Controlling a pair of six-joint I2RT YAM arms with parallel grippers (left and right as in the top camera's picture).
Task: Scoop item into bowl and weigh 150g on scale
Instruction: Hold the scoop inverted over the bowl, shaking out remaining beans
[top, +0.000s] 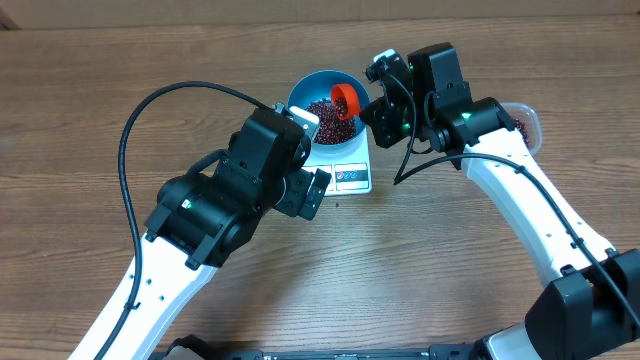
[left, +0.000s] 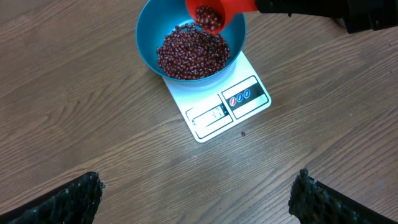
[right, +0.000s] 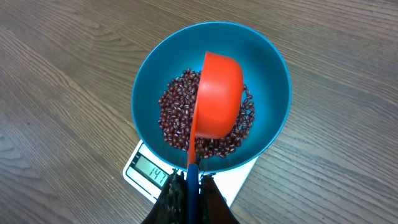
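Observation:
The blue bowl (top: 300, 95) (left: 146, 31) (right: 273, 68) stands on the white scale (top: 352, 172) (left: 214, 106) (right: 140, 168), and a heap of dark red-brown beans (top: 325, 122) (left: 186, 53) (right: 174, 112) fills its bottom. My right gripper (top: 372, 100) (right: 193, 186) is shut on the blue handle of a red scoop (top: 345, 97) (left: 214, 15) (right: 217, 93), which is tilted over the bowl with beans still in it. The left gripper (top: 310, 190) (left: 196, 196) hangs open over bare table in front of the scale, holding nothing.
A clear plastic tub (top: 530, 122) with beans sits at the back right, mostly hidden behind the right arm. One stray bean (left: 243, 132) lies on the wood beside the scale. A black cable (top: 160, 105) loops over the left arm.

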